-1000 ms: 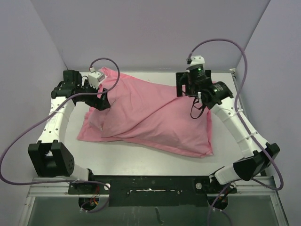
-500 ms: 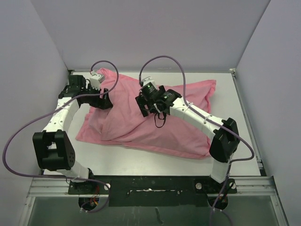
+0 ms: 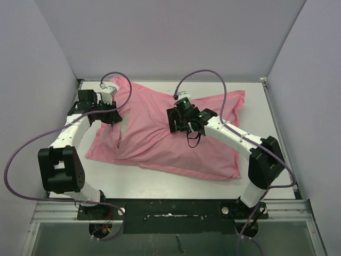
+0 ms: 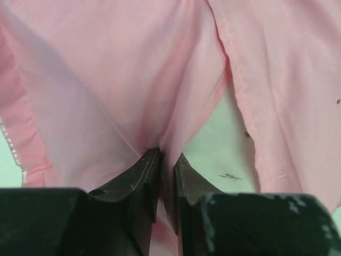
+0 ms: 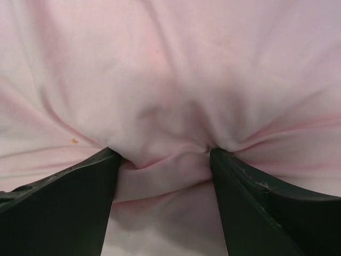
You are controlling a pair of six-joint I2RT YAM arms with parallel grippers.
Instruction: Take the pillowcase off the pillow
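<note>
Pillowcase [image 4: 133,80] sits pinched, seemingly tight, between left gripper [image 4: 164,160] fingers [image 4: 139,178].

No writing, label, brand, number or sign can be read in any view. The pillowcase [image 3: 154,141] carries no lettering. In the left wrist view, the few dark specks [image 4: 232,176] on the bench [image 4: 213,152] just right of the left tool [image 4: 166,160] are only marks, not letters or digits.
</note>
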